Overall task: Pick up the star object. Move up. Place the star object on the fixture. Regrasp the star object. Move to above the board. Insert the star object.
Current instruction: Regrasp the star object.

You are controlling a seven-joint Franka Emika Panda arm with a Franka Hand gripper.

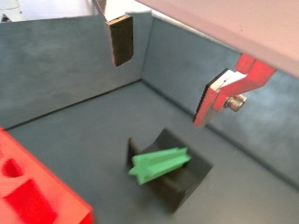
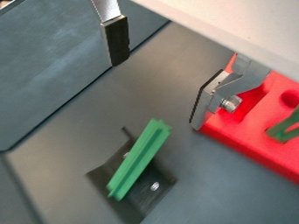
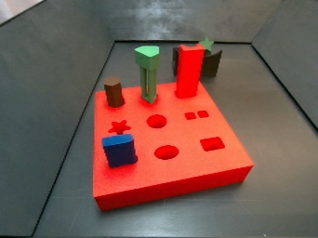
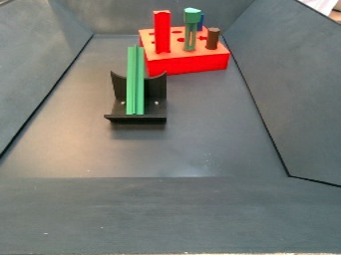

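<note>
A dark grey tabletop [image 4: 200,129] enclosed by grey walls is seen in both side views. In a side view, the fixture [image 4: 136,103] is found left of centre, and the star peg [image 4: 135,78] lies slanted across it, apart from the board [image 4: 186,60] farther back. On the board, from left to right, a tall red post [image 4: 162,30], a green peg with a triangular top [image 4: 192,28] and a short brown cylinder [image 4: 213,39] are carried; a blue block [image 3: 119,150] is set at its far edge in a side view. The hand [image 2: 166,66] is shown only in the wrist views, raised above the fixture [image 2: 135,179] and star peg [image 2: 138,158]; its fingers [image 2: 114,39] are spread wide, and nothing is held between them.
</note>
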